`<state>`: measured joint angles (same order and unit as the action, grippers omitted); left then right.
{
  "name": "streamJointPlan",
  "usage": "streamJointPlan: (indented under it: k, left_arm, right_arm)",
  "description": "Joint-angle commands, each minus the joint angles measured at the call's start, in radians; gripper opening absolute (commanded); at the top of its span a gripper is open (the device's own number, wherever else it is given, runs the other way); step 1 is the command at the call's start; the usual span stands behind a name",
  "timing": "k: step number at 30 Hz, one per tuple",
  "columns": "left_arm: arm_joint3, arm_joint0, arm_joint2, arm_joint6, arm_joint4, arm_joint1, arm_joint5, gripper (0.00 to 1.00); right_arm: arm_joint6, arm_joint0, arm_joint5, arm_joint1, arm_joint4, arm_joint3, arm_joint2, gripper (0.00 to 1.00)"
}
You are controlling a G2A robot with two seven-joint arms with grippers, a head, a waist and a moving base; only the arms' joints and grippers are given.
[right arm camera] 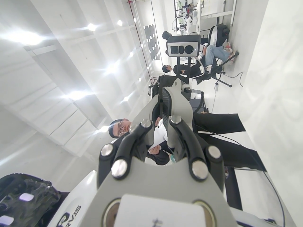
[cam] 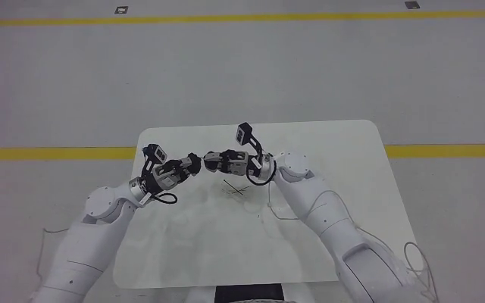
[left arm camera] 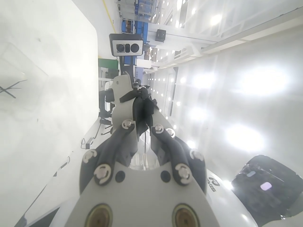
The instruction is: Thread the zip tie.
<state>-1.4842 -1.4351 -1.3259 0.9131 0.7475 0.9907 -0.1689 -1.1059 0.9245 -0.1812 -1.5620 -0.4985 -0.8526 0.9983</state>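
The zip tie (right arm camera: 161, 106) is thin, light and springy, and I think slippery. It is held above the middle of the tabletop (cam: 341, 167). The left fingers (left arm camera: 124, 116) and right fingers (right arm camera: 180, 109) both seem pinched nearly closed on it. A hold near the tip looks best.

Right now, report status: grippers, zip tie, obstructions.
Left gripper and right gripper shut on the zip tie, tips together above the table. Spare ties lying loose below, clear of both.
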Motion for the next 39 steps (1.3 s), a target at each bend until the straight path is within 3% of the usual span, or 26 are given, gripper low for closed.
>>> streamJointPlan:
  k: [1, 5, 6, 7, 20, 24, 33, 36, 39]
  left_arm:
    - [0.000, -0.001, -0.001, -0.002, -0.001, 0.000, 0.000, 0.00]
    - [0.000, -0.003, -0.003, -0.002, -0.001, 0.000, -0.002, 0.00]
    - [-0.001, -0.004, -0.003, -0.001, -0.001, 0.000, -0.003, 0.00]
    - [-0.001, -0.005, -0.004, -0.001, -0.001, 0.000, -0.003, 0.00]
    - [-0.013, -0.025, -0.030, 0.025, 0.010, -0.004, -0.019, 0.00]
    - [-0.023, -0.032, -0.048, 0.079, 0.045, -0.004, -0.078, 0.00]
    - [-0.023, -0.032, -0.048, 0.075, 0.042, -0.004, -0.079, 0.00]
    - [0.012, -0.040, -0.049, 0.061, 0.018, -0.004, -0.101, 0.00]
    - [0.062, -0.053, -0.072, 0.100, 0.050, -0.006, -0.153, 0.00]
  right_arm:
    - [0.000, 0.000, -0.003, 0.001, 0.000, -0.002, 0.000, 0.00]
    - [-0.006, 0.002, -0.005, 0.004, -0.002, -0.007, -0.001, 0.00]
    - [-0.007, 0.002, -0.004, 0.004, -0.004, -0.007, -0.001, 0.46]
    - [-0.007, 0.003, -0.003, 0.005, -0.007, -0.008, 0.000, 1.00]
    - [0.030, 0.021, -0.017, 0.037, 0.034, -0.059, 0.057, 1.00]
    - [0.043, 0.040, -0.066, 0.060, 0.124, -0.103, 0.084, 1.00]
    - [0.049, 0.046, -0.070, 0.063, 0.136, -0.108, 0.087, 1.00]
    - [0.063, 0.048, -0.072, 0.064, 0.142, -0.114, 0.089, 1.00]
    - [0.114, 0.049, -0.094, 0.081, 0.271, -0.155, 0.103, 1.00]
